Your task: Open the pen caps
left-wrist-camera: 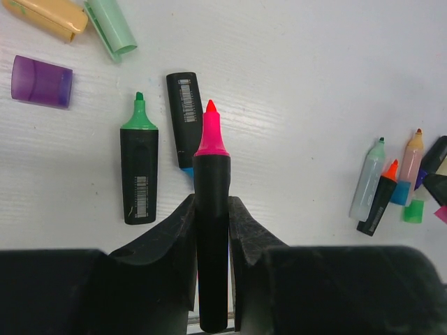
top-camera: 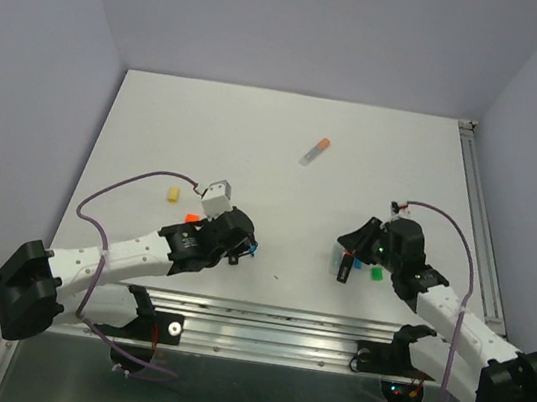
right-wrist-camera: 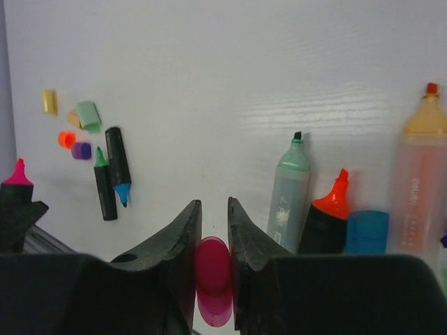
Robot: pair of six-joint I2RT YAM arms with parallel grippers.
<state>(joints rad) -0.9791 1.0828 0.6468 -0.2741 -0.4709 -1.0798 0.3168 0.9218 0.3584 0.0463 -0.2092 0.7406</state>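
left wrist view: left pincer (left-wrist-camera: 211, 206) is clamped on the black barrel of the pink pen (left-wrist-camera: 210, 136), bare tip exposed. right wrist view: right pincer (right-wrist-camera: 214, 209) is clamped on the pink cap (right-wrist-camera: 213, 283), well apart from that pen, so this one reads as opened.

done, as far as visible:
- green-tipped pen (left-wrist-camera: 138, 167) and blue-tipped pen (left-wrist-camera: 185, 115) lie uncapped on the surface (left-wrist-camera: 314, 70)
- purple cap (left-wrist-camera: 42, 82), peach cap (left-wrist-camera: 49, 15) and mint cap (left-wrist-camera: 110, 26) lie loose near them
- on the right side, mint pen (right-wrist-camera: 290, 188), orange-tipped pen (right-wrist-camera: 328, 216) and peach pen (right-wrist-camera: 419, 181) show bare tips, with the blue cap (right-wrist-camera: 367, 232) between them

left: the far pen (top-camera: 315, 151) in the top view has an orange end; cannot tell whether that is a cap or a tip. likely the last candidate.

orientation: the pink cap's long axis runs along the right fingers, held between the pads; cannot tell which end is the open one. the pink pen's axis runs along the left fingers, tip pointing away from the wrist.
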